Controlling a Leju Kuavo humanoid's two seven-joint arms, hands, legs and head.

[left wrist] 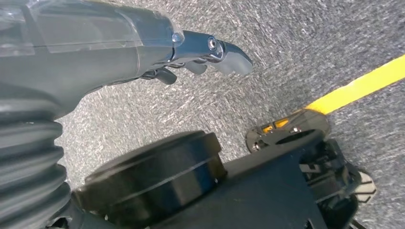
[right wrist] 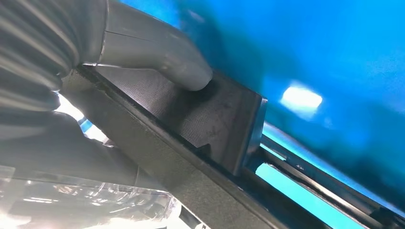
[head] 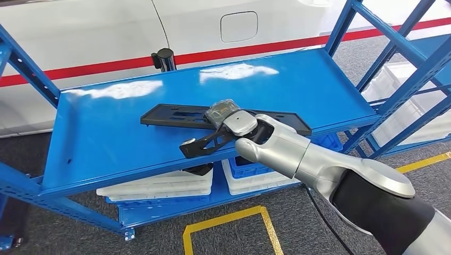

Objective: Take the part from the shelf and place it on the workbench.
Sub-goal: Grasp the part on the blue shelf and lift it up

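1. While the right arm reaches in over the blue shelf [head: 106, 133], the right hand [head: 226, 125] sits on the black part [head: 175, 116], near the middle of its length.
2. Part: long flat black plastic piece, lying across the shelf's top level, one end toward the left, the other past the wrist on the right.
3. Right wrist view: thick grey thumb [right wrist: 181, 67] presses on the part's textured black face [right wrist: 215, 119], part edge runs between thumb and the darker fingers. Hand is closed on the part.
4. Whether the part is lifted off the shelf or resting on it: can't tell.
5. Left hand [left wrist: 210, 55] hangs over grey carpet [left wrist: 310, 43]; fingers curled in, holding nothing.
6. White trays [head: 159, 186] and a blue bin [head: 250, 167] sit on the level below; yellow floor tape [head: 228, 218] in front of the shelf.
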